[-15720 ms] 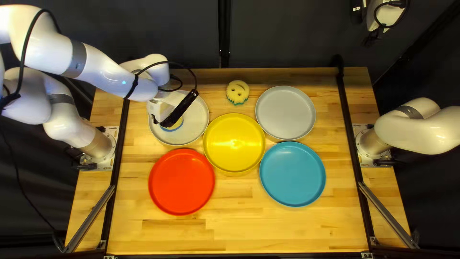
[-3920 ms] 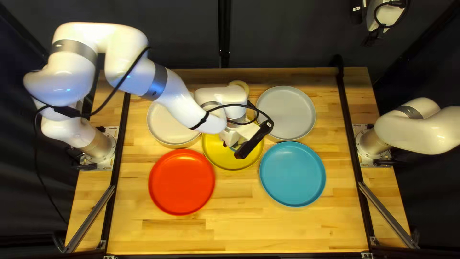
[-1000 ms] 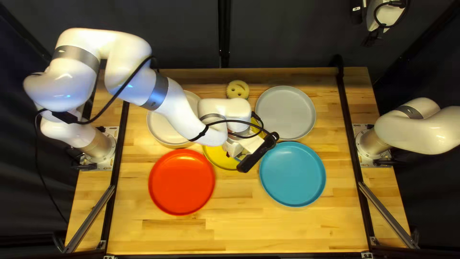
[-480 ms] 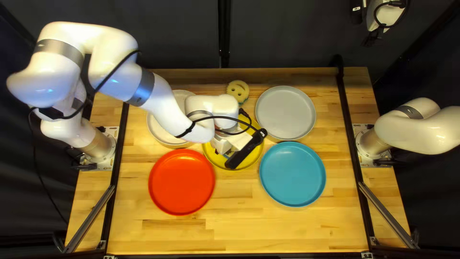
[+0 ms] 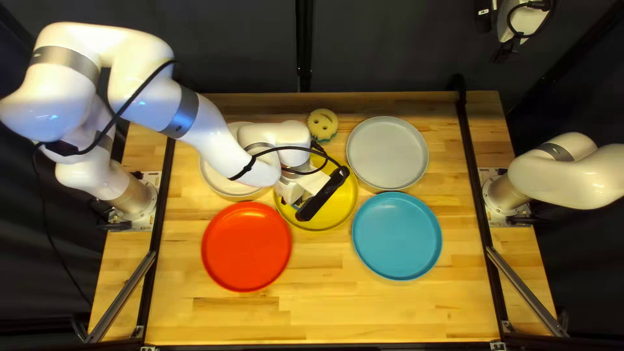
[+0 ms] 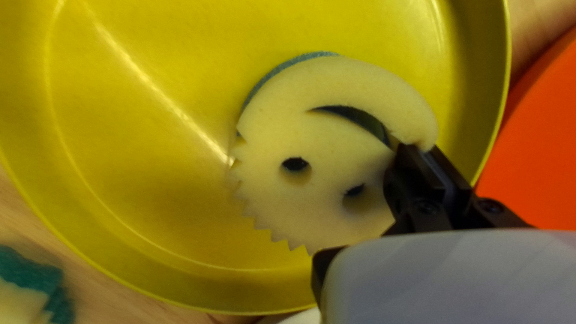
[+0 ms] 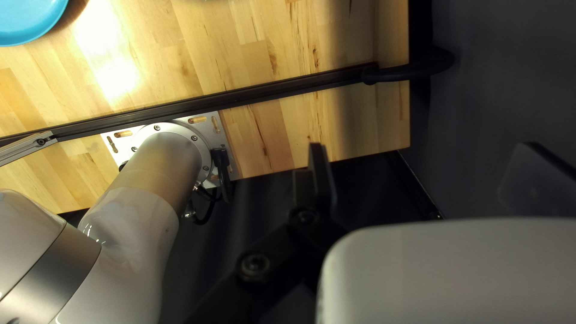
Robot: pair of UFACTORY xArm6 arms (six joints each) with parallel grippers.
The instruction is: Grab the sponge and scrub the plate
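My left gripper (image 6: 420, 149) is pinching the smiley sponge (image 6: 336, 150) by its side, so its jaws are squeezing tight. The sponge is sitting inside the yellow plate (image 5: 341, 201), in the middle of the scene. Just now, my left arm (image 5: 214, 130) has been sliding it from the plate's right side to its left side. That is looking like a scrubbing wipe, so the scrub is probably still going on. The sponge is getting near the rim by the red plate (image 5: 246, 247), so I am maybe needing to turn back soon, or it could be bumping the rim. Over on the right, my right gripper (image 7: 427, 174) is waiting with its jaws spread wide and holding nothing.
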